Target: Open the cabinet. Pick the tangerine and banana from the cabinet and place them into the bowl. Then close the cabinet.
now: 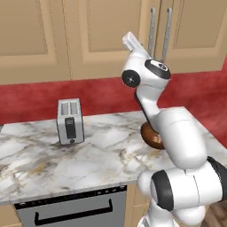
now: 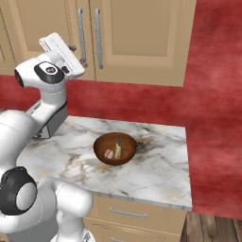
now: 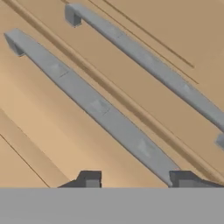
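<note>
The cabinet (image 2: 142,38) is shut, its two tan doors meeting between two vertical silver bar handles (image 2: 80,33). My gripper (image 2: 78,54) is raised right in front of those handles, close to the left door. In the hand view the gripper (image 3: 136,179) is open, its fingertips (image 3: 89,178) apart, and the nearer handle (image 3: 100,107) runs down towards the right tip with nothing clamped. The dark reddish-brown bowl (image 2: 115,148) sits on the counter below. In it lies no fruit; the pale and yellowish patches are reflections on its glossy inside.
A silver toaster (image 1: 70,120) stands on the marble counter (image 1: 44,155) to the left. An appliance front with a black handle (image 1: 75,213) sits below the counter edge. Handle-less tan doors (image 1: 26,35) fill the left wall, above a red backsplash (image 2: 142,104).
</note>
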You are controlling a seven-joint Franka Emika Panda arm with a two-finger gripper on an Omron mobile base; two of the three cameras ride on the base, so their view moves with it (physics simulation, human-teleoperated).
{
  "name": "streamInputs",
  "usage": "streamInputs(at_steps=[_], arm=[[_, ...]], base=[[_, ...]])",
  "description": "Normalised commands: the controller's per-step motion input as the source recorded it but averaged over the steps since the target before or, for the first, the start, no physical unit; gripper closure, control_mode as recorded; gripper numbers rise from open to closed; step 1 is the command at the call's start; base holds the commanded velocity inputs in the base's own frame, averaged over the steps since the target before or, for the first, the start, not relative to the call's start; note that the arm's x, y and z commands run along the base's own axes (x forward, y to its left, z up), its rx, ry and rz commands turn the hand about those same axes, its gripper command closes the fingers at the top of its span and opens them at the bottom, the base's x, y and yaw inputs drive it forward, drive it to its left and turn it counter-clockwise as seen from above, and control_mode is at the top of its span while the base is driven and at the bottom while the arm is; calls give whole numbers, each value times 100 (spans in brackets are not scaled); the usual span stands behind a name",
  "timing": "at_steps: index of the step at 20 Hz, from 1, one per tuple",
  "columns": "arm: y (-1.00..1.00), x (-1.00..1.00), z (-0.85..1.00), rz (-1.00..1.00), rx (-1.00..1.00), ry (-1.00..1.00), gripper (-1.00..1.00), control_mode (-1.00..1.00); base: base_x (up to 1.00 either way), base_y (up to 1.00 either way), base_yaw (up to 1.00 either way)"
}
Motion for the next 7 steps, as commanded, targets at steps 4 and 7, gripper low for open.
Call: streamInputs(at_steps=[4, 7], arm=[[-30, 71, -44, 21, 0, 0, -100, -100], [-27, 67, -42, 19, 0, 0, -100, -100]], base=[[0, 0, 0], [0, 0, 0]])
